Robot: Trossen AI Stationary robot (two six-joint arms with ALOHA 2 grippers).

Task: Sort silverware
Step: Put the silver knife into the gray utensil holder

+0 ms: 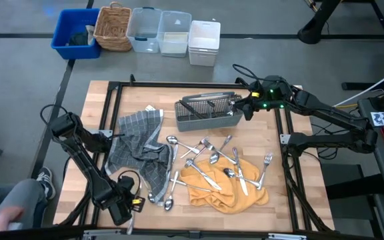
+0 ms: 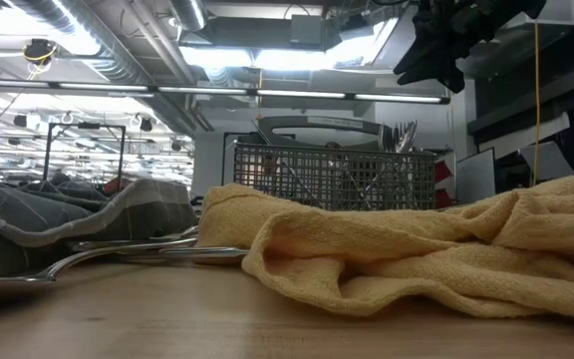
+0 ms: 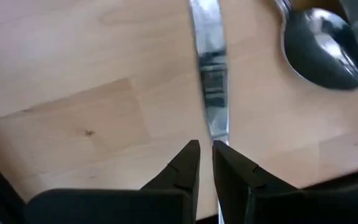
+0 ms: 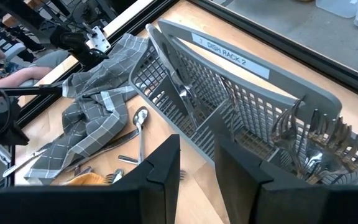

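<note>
- Silverware [image 1: 212, 167] lies scattered over the middle of the bench [image 1: 299, 200]: forks, spoons and knives, some on bare wood, some on a yellow cloth [image 1: 222, 187] toward 5 o'clock.
- More forks [image 4: 309, 134] stand in the end compartment of the grey mesh caddy [image 1: 209, 112], which sits toward 12 o'clock.
- Grey checked towel [image 1: 139, 143] lies crumpled at 9 o'clock of the loose pieces, with a spoon [image 4: 140, 118] just beside its edge.
- Left claw [image 1: 131, 212] is low at the bench's 7 o'clock corner. Its fingers [image 3: 188, 165] stand nearly together with a thin gap, their tips at the end of a knife [image 3: 210, 74] lying flat on the wood; whether they grip it I cannot tell.
- Another spoon [image 3: 325, 46] lies near that knife.
- Right claw [image 1: 245, 107] hangs above the caddy's 3 o'clock end, its fingers [image 4: 160, 168] parted and holding nothing.
</note>
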